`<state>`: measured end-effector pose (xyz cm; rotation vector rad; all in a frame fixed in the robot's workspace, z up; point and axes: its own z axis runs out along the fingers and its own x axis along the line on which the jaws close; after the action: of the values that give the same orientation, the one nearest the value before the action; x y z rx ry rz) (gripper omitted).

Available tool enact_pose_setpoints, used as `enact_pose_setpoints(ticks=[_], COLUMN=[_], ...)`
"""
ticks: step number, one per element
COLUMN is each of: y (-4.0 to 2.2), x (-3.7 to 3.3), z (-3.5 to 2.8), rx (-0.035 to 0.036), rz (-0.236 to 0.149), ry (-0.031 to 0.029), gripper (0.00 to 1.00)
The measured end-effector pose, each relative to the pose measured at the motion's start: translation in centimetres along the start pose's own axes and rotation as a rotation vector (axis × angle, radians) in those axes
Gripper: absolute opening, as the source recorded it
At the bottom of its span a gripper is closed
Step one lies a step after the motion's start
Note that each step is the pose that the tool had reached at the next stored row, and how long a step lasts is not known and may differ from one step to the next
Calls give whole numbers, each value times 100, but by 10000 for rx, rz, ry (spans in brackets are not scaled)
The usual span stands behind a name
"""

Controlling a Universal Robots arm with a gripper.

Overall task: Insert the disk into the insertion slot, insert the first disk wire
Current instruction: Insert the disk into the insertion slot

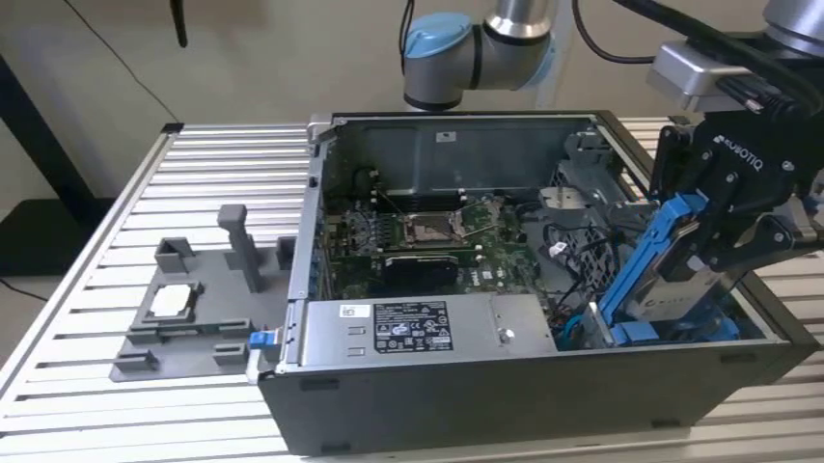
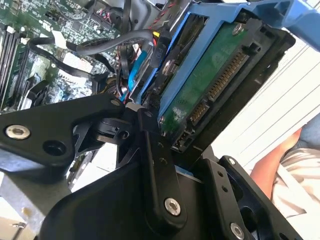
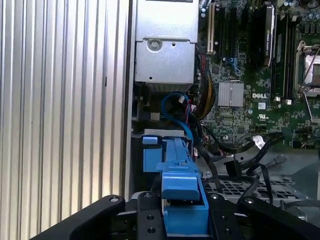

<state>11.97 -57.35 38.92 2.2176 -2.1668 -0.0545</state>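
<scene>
Exterior view: the gripper (image 1: 716, 258) is clamped on the disk (image 1: 672, 289), which is tilted with its lower end at the insertion slot (image 1: 659, 334) just below the fingers. Second wrist view: the disk's green circuit board (image 2: 210, 90) sits pinched beside a finger (image 2: 150, 145). First wrist view: the blue carrier (image 3: 179, 186) juts out from the gripper, towards the slot's blue clip (image 3: 150, 150).

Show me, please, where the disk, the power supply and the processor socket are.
disk (image 1: 644, 265), exterior view, blue carrier edge.
power supply (image 1: 393, 328), exterior view, its label.
processor socket (image 1: 427, 229), exterior view, its middle.
</scene>
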Motion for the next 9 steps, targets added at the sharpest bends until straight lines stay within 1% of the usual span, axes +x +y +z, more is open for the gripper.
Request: enact_pose_setpoints(ticks=[9], y=[-10], x=[0], z=[163], rx=[-1], rz=[-3], ry=[0], gripper=[33])
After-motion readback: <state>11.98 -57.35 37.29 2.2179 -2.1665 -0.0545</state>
